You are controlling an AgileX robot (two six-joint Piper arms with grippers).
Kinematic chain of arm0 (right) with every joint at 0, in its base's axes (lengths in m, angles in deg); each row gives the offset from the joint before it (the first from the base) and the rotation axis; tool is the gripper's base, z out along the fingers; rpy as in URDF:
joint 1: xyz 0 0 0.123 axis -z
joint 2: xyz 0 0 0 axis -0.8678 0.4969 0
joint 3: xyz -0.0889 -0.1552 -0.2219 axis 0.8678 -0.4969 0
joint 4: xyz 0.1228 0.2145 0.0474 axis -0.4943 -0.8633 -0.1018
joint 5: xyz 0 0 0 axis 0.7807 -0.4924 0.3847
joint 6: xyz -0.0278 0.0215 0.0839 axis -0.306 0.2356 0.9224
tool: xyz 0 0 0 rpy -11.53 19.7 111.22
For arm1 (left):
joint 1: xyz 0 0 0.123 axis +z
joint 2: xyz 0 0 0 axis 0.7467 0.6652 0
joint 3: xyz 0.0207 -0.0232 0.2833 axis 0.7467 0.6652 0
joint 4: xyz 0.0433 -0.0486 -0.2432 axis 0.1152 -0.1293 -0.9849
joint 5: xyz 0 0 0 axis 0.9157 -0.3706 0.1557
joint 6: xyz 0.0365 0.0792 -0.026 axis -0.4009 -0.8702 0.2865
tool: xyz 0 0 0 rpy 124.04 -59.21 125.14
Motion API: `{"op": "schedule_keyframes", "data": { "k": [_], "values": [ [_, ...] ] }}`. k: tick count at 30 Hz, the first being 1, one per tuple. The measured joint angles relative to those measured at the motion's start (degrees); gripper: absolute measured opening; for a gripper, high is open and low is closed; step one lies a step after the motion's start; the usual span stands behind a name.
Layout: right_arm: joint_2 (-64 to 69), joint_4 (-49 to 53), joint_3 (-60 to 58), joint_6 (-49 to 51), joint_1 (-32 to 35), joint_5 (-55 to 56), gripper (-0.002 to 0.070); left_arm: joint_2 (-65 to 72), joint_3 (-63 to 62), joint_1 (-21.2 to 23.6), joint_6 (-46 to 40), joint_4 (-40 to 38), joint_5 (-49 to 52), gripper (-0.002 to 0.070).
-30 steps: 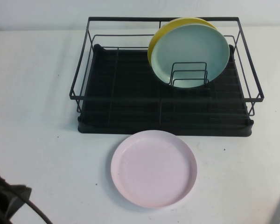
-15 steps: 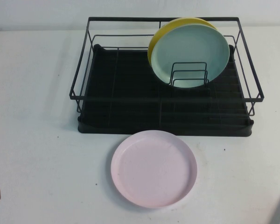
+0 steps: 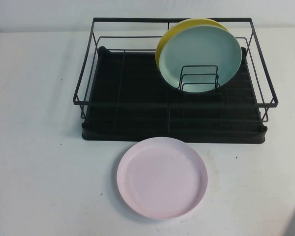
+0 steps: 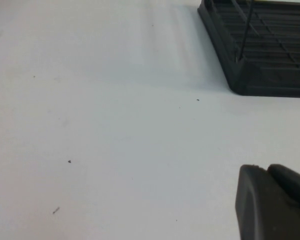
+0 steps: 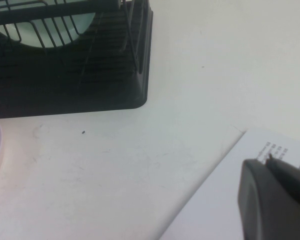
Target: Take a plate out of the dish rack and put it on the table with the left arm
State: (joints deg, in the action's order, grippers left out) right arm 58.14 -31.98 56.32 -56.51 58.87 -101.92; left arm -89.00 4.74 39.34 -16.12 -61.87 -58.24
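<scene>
Above the table, left tool and right tool hover apart.

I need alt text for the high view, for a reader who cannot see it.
A pink plate lies flat on the white table, just before a black dish rack holding an upright mint-green plate and yellow plate. Neither gripper shows here.

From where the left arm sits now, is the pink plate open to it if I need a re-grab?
Probably yes. The pink plate lies flat on the table in front of the dish rack, nothing on or against it. The left tool is low at the near left; the right tool is off to the right.
</scene>
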Motion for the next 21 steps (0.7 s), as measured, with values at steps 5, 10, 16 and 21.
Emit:
{"op": "schedule_keyframes", "data": {
  "k": [5,10,16,21],
  "values": [
    [0.0,0.0,0.0,0.0,0.0,0.0,-0.0018,0.0,0.0,0.0,-1.13,-1.02,0.54,-0.0001],
    [0.0,0.0,0.0,0.0,0.0,0.0,-0.0018,0.0,0.0,0.0,-2.34,-2.2,0.56,-0.0001],
    [0.0,0.0,0.0,0.0,0.0,0.0,-0.0018,0.0,0.0,0.0,-2.57,-2.2,0.66,-0.0001],
    [0.0,0.0,0.0,0.0,0.0,0.0,-0.0018,0.0,0.0,0.0,-2.57,-2.2,0.66,-0.0001]
  ]
}}
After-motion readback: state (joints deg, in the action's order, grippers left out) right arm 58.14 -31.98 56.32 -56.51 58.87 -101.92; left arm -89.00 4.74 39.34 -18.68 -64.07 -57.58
